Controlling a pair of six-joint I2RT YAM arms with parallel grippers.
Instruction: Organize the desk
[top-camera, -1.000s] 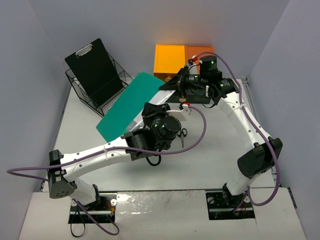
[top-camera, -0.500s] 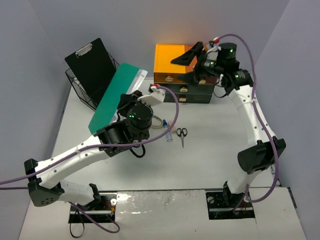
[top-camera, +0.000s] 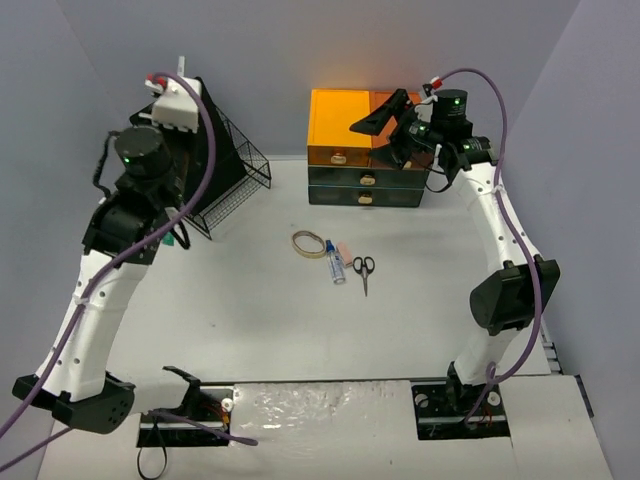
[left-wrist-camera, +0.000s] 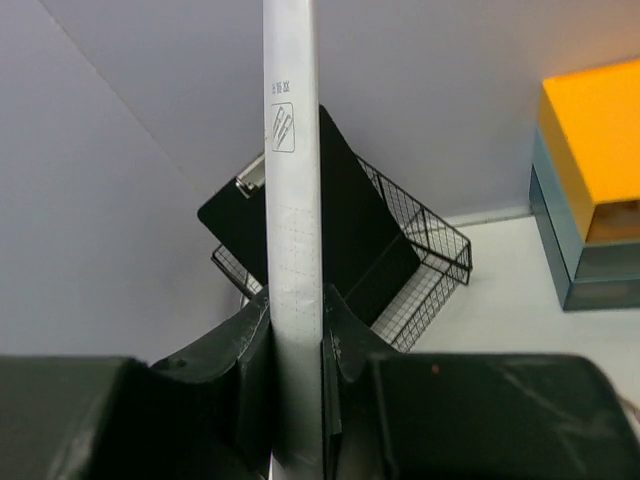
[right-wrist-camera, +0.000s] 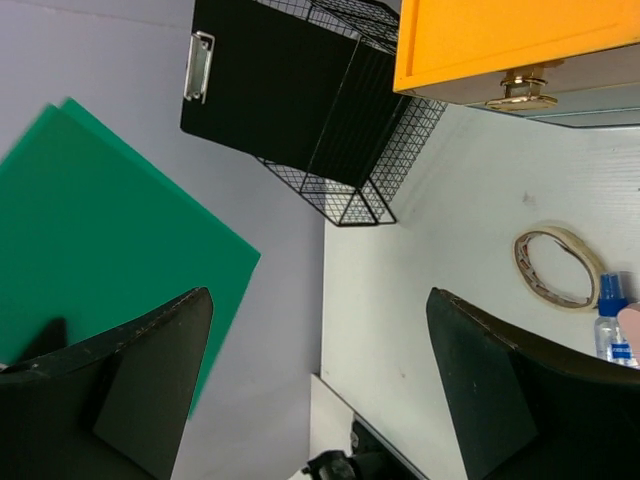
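The desk is the white tabletop between pale walls. My left arm is raised at the far left beside the wire basket. The left gripper is shut on a green folder, seen edge-on as a pale strip in the left wrist view. The right wrist view shows the folder's green face against the wall. My right gripper hovers open and empty above the orange-topped drawer unit.
A black clipboard stands in the basket. A tape roll, a pink eraser, a small blue-capped bottle and scissors lie mid-desk, in front of the dark drawers.
The right gripper opened, let go of the folder and rose over the drawer unit. The left arm swung left and up with the folder, uncovering the small items.
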